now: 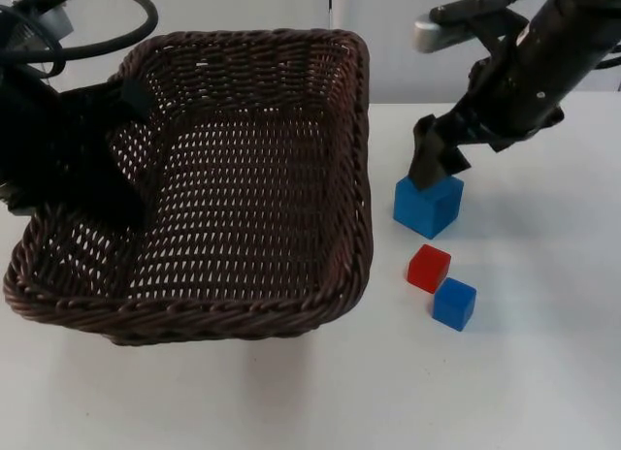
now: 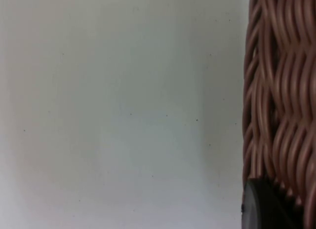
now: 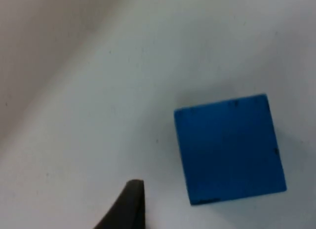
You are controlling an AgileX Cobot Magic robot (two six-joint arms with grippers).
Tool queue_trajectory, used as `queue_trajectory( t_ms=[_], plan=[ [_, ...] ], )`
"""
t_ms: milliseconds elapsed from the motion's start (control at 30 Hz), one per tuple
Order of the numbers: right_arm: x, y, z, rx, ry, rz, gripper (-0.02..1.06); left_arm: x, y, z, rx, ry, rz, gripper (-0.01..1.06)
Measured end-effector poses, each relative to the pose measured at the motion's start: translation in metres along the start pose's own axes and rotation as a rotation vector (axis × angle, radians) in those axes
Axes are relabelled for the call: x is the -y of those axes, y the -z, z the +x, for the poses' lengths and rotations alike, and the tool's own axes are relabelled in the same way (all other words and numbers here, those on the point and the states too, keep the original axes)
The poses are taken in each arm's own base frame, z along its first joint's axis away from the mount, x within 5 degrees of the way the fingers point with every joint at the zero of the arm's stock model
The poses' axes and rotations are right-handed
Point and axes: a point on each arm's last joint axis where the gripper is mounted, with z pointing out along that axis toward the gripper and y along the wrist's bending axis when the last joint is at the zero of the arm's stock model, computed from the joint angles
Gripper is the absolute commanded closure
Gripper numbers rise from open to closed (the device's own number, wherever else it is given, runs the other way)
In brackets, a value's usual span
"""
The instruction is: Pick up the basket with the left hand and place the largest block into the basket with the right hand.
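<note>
A big dark brown wicker basket [image 1: 351, 159] hangs tilted above the left half of the table. My left gripper [image 1: 128, 103] is shut on its left rim, and the weave [image 2: 281, 91] runs close beside a black fingertip [image 2: 264, 207]. The largest block, a blue cube [image 1: 428, 206], rests on the table just right of the basket. My right gripper [image 1: 437, 165] hovers open right over its far top edge without holding it. In the right wrist view the blue cube [image 3: 229, 147] lies free on the white surface beside one fingertip [image 3: 129, 204].
A small red cube [image 1: 428, 268] and a small blue cube [image 1: 454, 304] sit touching corner to corner in front of the large one. The grey partition wall [image 1: 408, 33] closes the table's far edge. The basket casts a shadow on the table [image 1: 291, 382].
</note>
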Motion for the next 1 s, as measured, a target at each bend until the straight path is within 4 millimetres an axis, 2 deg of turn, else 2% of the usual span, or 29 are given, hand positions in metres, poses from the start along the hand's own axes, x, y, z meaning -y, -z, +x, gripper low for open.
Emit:
queue_trajectory(
  t_ms=[233,400,700,767,833,867,900,967,1000],
  plan=[
    [-0.009,-0.003,-0.006,0.045,0.019,0.007,0.0,0.0,0.0,0.0,0.0,0.0,0.0,1.05],
    [-0.02,-0.013,-0.009,0.071,0.068,0.009,0.0,0.0,0.0,0.0,0.0,0.0,0.0,1.05],
    [-0.017,-0.062,0.012,0.022,0.079,0.021,0.0,0.0,0.0,0.0,-0.002,0.0,0.001,1.05],
    [-0.017,-0.064,0.012,0.025,0.073,0.024,0.0,0.0,0.0,0.0,-0.002,0.0,0.001,1.05],
    [-0.017,-0.066,0.013,0.031,0.059,0.027,0.08,0.0,0.0,0.0,-0.002,0.0,0.001,1.05],
    [-0.017,-0.066,0.013,0.031,0.059,0.027,0.15,0.0,0.0,0.0,-0.002,0.0,0.001,1.05],
    [-0.016,-0.066,0.012,0.036,0.055,0.029,0.15,0.0,0.0,0.0,-0.002,0.0,0.001,1.05],
    [-0.016,-0.067,0.012,0.045,0.053,0.033,0.36,0.0,0.0,0.0,-0.002,0.0,0.001,1.05],
    [-0.016,-0.067,0.012,0.047,0.05,0.034,0.49,0.0,0.0,0.0,-0.002,0.0,0.001,1.05]
  ],
)
